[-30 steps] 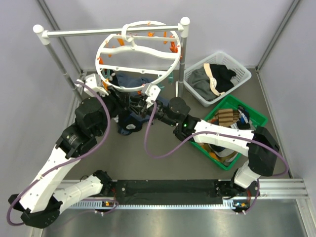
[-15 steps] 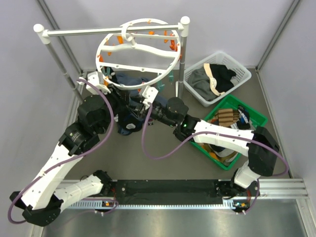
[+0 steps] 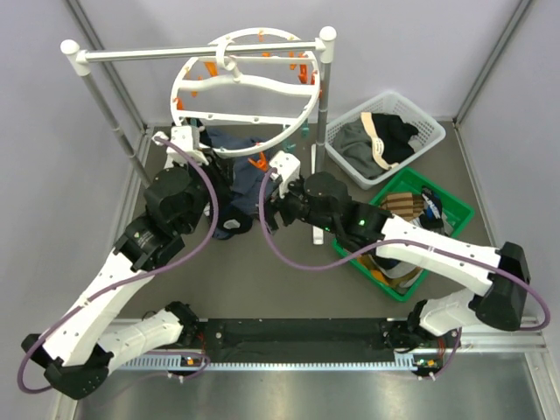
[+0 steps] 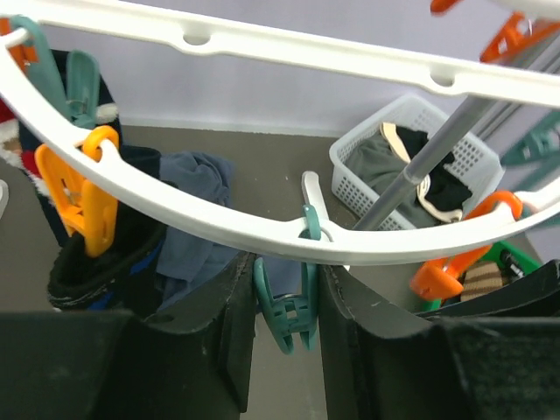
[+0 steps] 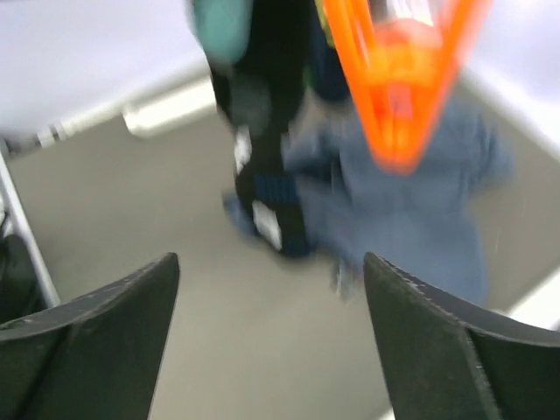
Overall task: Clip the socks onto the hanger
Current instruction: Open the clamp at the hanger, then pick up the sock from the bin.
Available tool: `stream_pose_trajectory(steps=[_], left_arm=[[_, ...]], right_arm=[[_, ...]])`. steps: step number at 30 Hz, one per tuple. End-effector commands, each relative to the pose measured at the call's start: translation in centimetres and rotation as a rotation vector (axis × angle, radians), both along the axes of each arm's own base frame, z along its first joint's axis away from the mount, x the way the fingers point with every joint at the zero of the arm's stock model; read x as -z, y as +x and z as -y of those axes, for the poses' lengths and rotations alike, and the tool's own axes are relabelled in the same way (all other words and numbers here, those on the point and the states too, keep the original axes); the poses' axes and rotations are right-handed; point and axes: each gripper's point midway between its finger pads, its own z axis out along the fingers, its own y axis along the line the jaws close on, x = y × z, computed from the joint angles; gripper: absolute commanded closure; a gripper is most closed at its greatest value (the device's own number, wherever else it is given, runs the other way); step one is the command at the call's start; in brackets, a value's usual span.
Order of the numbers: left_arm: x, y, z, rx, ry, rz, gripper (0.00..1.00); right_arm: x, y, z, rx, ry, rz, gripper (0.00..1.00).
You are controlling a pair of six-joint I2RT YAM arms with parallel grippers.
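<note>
Your left gripper (image 4: 289,284) sits right under the near rim of the hanger (image 4: 219,213). Its jaws are drawn in to a narrow gap and a teal clip (image 4: 296,311) is pinched between them, with a finger pressed against each side of the clip. The clip hangs from the white ring by its loop. Further left on the same ring, an orange clip (image 4: 80,199) sits over the cuff of a dark sock (image 4: 92,262), which hangs down from there. Your right gripper (image 5: 271,267) has its jaws spread wide and holds nothing. Its view is blurred, but you can make out a second orange clip (image 5: 398,79) above it, a white-marked sock (image 5: 262,157) hanging beyond, and the blue-grey garment (image 5: 420,219) lying behind. From overhead, the hanger hangs on the white rack (image 3: 131,56), with both grippers just below its near edge.
</note>
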Motion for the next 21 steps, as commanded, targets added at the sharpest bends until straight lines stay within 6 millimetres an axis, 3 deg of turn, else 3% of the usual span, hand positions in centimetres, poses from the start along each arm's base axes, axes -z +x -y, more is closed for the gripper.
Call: stream_pose_trajectory(steps=[1, 4, 9, 10, 14, 18, 21], left_arm=[[0.4, 0.6, 1.7, 0.084, 0.061, 0.056, 1.0], [1.7, 0.6, 2.7, 0.136, 0.101, 0.047, 1.0], [1.7, 0.1, 3.8, 0.21, 0.117, 0.046, 1.0], [1.6, 0.0, 4.0, 0.224, 0.119, 0.049, 1.0], [1.8, -0.3, 4.1, 0.243, 0.14, 0.049, 1.0], [2.1, -0.6, 4.0, 0.256, 0.162, 0.044, 1.0], [2.5, -0.6, 4.3, 0.273, 0.173, 0.035, 1.0]], right_arm=[[4.4, -0.2, 7.3, 0.234, -0.157, -0.281, 0.13], [7.1, 0.5, 12.3, 0.404, -0.241, -0.37, 0.1], [8.1, 2.4, 21.4, 0.715, -0.263, -0.427, 0.09], [8.9, 3.3, 24.4, 0.824, -0.245, -0.473, 0.09], [9.4, 6.1, 30.3, 1.034, -0.11, -0.514, 0.11], [10.7, 8.5, 36.5, 1.254, -0.102, -0.502, 0.15], [10.5, 10.5, 40.7, 1.369, -0.097, -0.475, 0.18]])
